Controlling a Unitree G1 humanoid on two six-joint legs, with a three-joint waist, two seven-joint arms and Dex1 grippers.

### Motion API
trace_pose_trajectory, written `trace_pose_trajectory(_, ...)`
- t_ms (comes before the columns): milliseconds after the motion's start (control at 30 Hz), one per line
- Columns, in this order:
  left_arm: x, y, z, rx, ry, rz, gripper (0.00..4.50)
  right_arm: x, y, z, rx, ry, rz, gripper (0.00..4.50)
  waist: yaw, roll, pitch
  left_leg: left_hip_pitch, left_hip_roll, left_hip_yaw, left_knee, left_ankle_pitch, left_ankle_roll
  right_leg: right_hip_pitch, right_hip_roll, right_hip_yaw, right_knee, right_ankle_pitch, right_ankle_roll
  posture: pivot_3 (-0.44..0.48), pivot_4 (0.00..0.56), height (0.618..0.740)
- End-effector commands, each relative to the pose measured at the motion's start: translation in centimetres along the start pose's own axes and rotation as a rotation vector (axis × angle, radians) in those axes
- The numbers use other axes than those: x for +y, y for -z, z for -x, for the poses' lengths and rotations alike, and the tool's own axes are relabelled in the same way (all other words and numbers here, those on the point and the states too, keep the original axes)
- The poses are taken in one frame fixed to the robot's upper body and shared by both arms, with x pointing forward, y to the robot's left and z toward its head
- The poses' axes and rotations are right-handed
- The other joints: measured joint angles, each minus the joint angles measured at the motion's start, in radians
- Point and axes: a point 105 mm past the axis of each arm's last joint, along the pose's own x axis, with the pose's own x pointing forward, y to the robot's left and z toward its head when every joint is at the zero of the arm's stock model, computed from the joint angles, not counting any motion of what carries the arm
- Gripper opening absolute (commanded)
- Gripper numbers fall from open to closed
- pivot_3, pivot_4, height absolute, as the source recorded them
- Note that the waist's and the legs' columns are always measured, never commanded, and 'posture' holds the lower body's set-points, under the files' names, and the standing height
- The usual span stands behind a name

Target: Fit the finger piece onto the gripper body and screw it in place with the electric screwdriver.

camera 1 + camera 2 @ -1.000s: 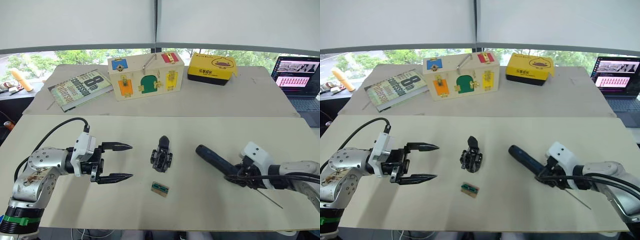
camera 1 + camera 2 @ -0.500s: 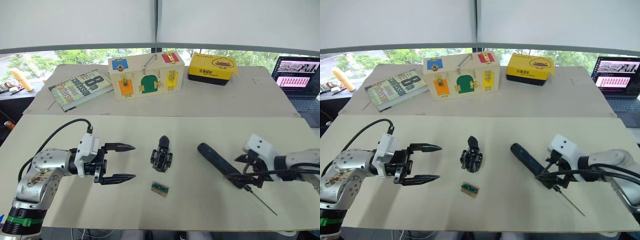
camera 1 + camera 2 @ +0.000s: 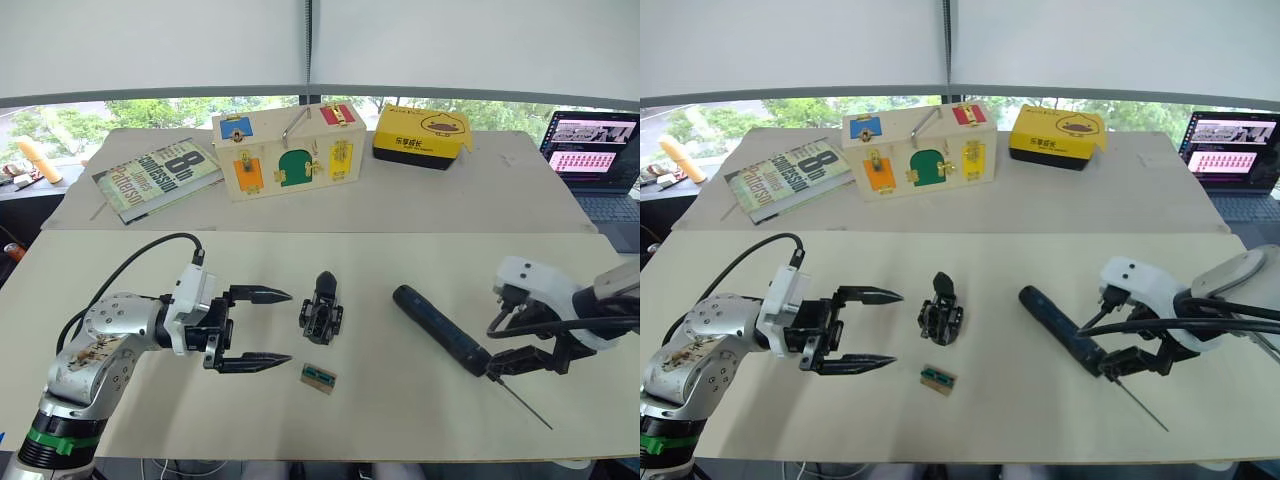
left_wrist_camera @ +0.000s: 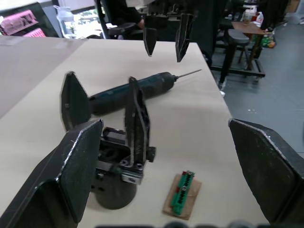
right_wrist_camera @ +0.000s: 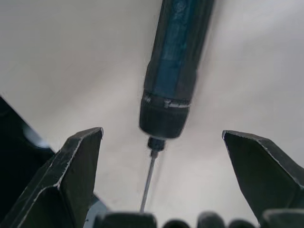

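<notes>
1. Left gripper (image 3: 268, 326): fingers wide, aimed at the gripper body (image 3: 323, 312), seemingly to steady it.
2. Right gripper (image 3: 522, 358): fingers wide, empty above the electric screwdriver (image 3: 440, 329) lying on the table (image 3: 400, 255).

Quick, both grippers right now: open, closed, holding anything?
Left gripper: open, empty.
Right gripper: open, empty, above the electric screwdriver.
</notes>
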Motion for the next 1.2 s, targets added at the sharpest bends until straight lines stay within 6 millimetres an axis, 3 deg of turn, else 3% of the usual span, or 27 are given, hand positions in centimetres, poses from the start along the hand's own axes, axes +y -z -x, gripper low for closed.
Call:
trace_pose_trajectory(33,-0.4,-0.8,-0.4,-0.022,0.015,-0.023,4.5,-0.9,-0.5,-0.6,0.03,0.046,-0.011,4.47,-0.001,0.0,0.0,-0.001,0.0,0.0,0.0,0.0,0.0,-0.001,0.001,0.0,0.0,0.0,0.0,0.0,0.15,0.74)
trace_pose_trajectory(267,-0.4,-0.6,-0.6,-0.009,0.015,-0.033,4.5,-1.3,-0.5,-2.8,0.113,0.043,0.014,4.47,-0.003,0.0,0.0,-0.013,-0.001,0.0,0.006,0.0,0.0,-0.011,0.003,-0.006,0.003,0.001,0.0,0.0,0.15,0.74)
trace_pose_trajectory(367,-0.1,-0.6,-0.2,0.002,0.0,-0.041,4.5,-0.7,-0.7,-3.7,0.131,-0.016,-0.014,4.47,-0.005,0.0,0.0,-0.013,-0.001,0.0,0.007,0.0,0.0,-0.012,0.003,-0.011,0.004,0.001,-0.001,0.0,0.15,0.74)
trace_pose_trajectory(733,-0.5,-0.4,0.1,0.011,-0.021,-0.033,4.5,-1.0,-0.9,-6.4,0.169,0.012,0.002,4.47,-0.011,-0.001,-0.001,-0.014,0.0,-0.001,0.011,0.0,-0.001,-0.01,0.003,-0.013,0.005,0.002,-0.002,0.0,0.15,0.74)
trace_pose_trajectory(833,-0.5,-0.3,0.3,0.017,-0.027,-0.034,4.5,-0.8,0.0,-6.9,0.209,0.001,0.032,3.67,-0.011,-0.003,-0.002,-0.013,0.0,-0.002,0.013,0.0,-0.001,-0.009,0.003,-0.014,0.005,0.002,-0.002,0.0,0.15,0.74)
trace_pose_trajectory(1000,-0.4,-0.3,0.5,0.024,-0.034,-0.035,4.5,-1.7,0.0,-7.0,0.202,0.043,0.078,1.95,-0.009,-0.004,-0.003,-0.013,0.0,-0.004,0.014,0.0,-0.001,-0.005,0.002,-0.016,0.004,0.002,-0.002,0.0,0.15,0.74)
trace_pose_trajectory(1200,-0.2,0.1,0.9,0.039,-0.033,-0.026,4.5,-2.3,-0.6,-4.6,0.101,0.061,0.126,1.9,-0.007,-0.005,-0.003,-0.012,0.0,-0.006,0.014,0.0,-0.001,-0.002,0.002,-0.018,0.003,0.002,-0.002,0.0,0.15,0.74)
